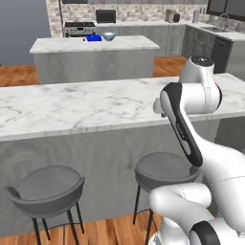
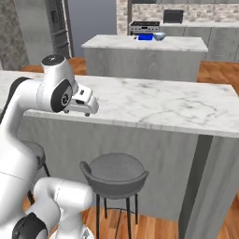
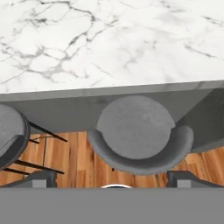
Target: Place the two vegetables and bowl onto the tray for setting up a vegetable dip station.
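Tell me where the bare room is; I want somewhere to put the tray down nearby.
The near marble counter is bare across its visible top, from the edge above the stools to its far edge. The far island has bare marble left of the blue tray and the bowl, grouped toward its back edge.

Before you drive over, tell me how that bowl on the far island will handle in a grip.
The bowl looks glossy, so its rim may slip between the fingers. It looks round and deep, so a side push could tip or slide it. It sits beside the tray, too far away to judge weight.
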### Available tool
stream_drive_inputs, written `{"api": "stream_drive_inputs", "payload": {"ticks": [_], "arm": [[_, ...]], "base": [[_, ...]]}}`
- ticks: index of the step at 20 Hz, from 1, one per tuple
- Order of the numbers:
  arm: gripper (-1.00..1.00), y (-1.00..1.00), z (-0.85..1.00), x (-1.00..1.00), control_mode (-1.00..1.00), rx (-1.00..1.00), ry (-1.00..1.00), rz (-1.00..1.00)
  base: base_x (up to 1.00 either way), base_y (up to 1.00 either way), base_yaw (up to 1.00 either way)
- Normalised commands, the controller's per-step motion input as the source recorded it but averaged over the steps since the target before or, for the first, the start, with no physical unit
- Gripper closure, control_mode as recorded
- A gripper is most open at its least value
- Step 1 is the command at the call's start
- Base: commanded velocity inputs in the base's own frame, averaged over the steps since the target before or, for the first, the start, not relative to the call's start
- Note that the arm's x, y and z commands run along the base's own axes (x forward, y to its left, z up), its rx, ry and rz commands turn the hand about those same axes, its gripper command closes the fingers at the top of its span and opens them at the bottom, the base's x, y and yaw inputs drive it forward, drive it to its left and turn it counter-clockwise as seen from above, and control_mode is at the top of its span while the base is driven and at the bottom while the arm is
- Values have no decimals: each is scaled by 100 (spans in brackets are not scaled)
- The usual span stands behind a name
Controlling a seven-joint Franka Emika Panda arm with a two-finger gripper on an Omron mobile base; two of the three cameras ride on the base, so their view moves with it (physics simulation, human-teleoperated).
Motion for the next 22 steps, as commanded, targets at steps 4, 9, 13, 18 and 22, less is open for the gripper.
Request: {"api": "stream_drive_inputs", "payload": {"ticks": [4, 9, 13, 18, 22], "arm": [[-100, 0, 0, 0, 100, 0, 0, 0], [-100, 0, 0, 0, 100, 0, 0, 0], [-100, 0, 0, 0, 100, 0, 0, 0], [-100, 0, 0, 0, 100, 0, 0, 0], [-100, 0, 0, 0, 100, 0, 0, 0]], "base": [[17, -75, 0], [19, -74, 0], [22, -72, 0], [32, -70, 0], [37, -68, 0]]}}
